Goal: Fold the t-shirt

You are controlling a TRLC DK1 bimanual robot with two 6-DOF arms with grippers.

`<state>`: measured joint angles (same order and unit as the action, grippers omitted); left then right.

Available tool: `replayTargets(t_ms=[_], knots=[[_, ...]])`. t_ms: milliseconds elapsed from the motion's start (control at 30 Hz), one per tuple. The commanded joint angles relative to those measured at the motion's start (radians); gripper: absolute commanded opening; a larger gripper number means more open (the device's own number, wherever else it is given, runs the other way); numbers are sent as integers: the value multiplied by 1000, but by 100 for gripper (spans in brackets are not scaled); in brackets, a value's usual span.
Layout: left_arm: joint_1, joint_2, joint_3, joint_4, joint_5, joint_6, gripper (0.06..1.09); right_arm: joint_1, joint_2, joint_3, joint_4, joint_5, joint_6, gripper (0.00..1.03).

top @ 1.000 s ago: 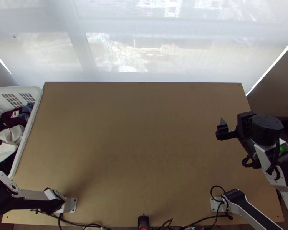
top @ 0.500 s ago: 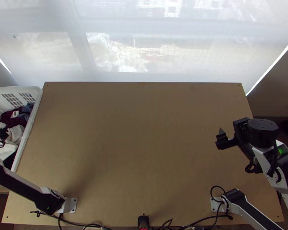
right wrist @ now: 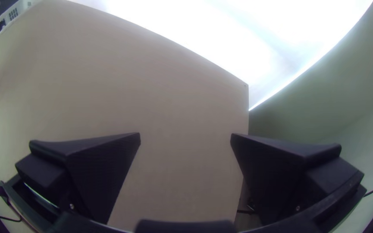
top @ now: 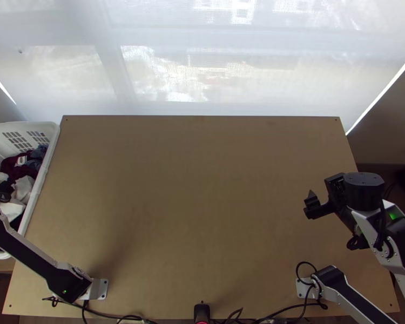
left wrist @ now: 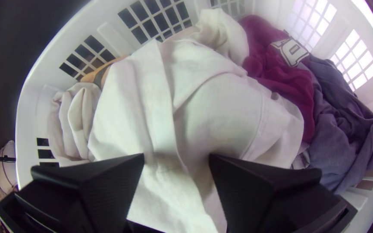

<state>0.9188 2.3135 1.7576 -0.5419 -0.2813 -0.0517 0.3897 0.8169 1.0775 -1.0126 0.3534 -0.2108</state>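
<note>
Your left hand (top: 1, 190) is over the white basket (top: 42, 171) beside the tabletop (top: 202, 189), released, its fingers spread apart above a rumpled white cloth (left wrist: 225, 112). That cloth lies bunched in the basket next to a maroon garment (left wrist: 296, 88) and a blue-grey garment (left wrist: 341, 129), and you cannot tell from here which piece is the t-shirt. Your right hand (top: 312, 206) is above the tabletop near its right edge, also released, fingers wide apart.
</note>
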Motion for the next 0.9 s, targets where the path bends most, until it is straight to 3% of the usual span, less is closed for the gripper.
replayTargets(t_ms=[0, 100, 467, 867], knots=[[-1, 49, 71, -46, -7, -7, 34, -2, -12, -50, 2, 2, -15, 98], [6, 24, 69, -63, -7, -20, 9, -2, -22, -74, 11, 1, -21, 98], [-20, -335, -44, -125, 2, -96, 9, 14, -21, -88, 52, 1, -35, 98], [-330, -947, -81, -202, 45, -80, 9, 38, -24, -83, 78, -1, -32, 98]])
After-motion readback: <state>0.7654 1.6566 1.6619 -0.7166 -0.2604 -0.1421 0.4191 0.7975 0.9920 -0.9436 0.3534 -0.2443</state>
